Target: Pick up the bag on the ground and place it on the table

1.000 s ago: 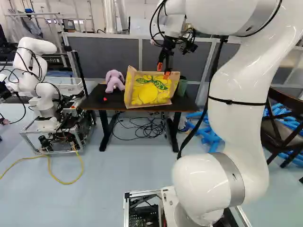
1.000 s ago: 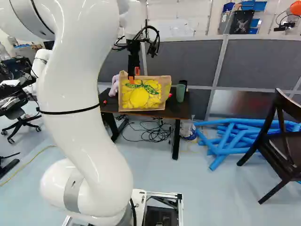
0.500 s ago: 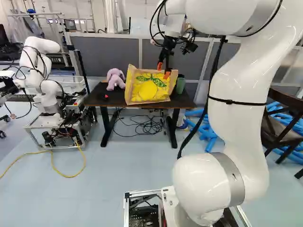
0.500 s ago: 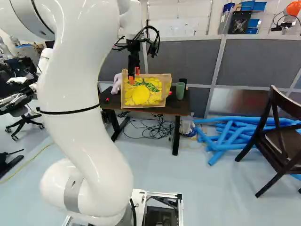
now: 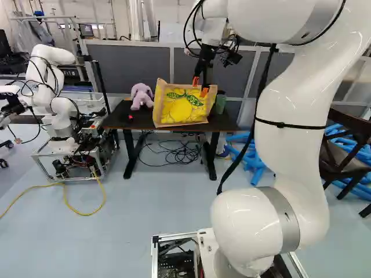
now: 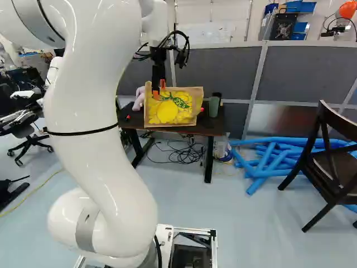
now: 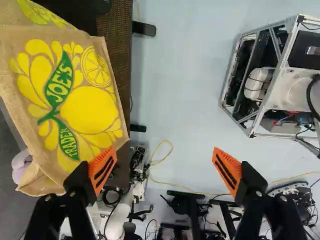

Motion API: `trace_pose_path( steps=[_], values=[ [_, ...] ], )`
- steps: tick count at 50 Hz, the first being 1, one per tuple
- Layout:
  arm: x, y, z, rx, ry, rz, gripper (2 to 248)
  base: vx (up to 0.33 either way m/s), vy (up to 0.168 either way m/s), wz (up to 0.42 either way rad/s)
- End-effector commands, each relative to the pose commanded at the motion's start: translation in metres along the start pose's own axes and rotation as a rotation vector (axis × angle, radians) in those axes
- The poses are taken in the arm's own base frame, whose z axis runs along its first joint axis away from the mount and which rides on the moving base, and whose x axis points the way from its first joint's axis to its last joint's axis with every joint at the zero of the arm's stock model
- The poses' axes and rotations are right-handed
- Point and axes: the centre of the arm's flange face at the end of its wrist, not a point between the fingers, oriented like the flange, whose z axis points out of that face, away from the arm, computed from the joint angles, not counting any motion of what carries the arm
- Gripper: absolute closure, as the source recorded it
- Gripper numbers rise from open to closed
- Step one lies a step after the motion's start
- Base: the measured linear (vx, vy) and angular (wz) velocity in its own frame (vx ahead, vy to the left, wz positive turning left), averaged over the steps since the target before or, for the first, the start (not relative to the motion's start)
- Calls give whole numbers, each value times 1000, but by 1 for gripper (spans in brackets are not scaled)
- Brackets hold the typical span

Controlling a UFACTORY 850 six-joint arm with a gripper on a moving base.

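Yellow-printed burlap is showing on the bag (image 5: 183,108) resting on the desk (image 5: 227,123) at the upper middle of the left base view, beside a purple plush toy (image 5: 141,97), while the jaws are hanging spread wide at the bag's upper edge.

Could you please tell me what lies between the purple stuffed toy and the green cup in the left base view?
The yellow-printed bag does; in the left base view it spans the stretch from toy to cup.

Plush toy (image 5: 141,96): I see it left of the green cup (image 6: 214,106)
Blue tubes (image 6: 272,173): right of the cup
Chair (image 6: 338,168): farther right
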Motion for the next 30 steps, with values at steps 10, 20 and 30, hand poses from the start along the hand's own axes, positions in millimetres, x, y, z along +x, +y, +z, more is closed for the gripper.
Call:
trace_pose_path(
  steps=[10,20,30],
  values=[
    [0,0,0,1,0,-1,3,0,0,0],
    [0,1,2,8,2,-10,3,0,0,0],
    [1,2,6,21,5,-26,3,0,0,0]
  ],
)
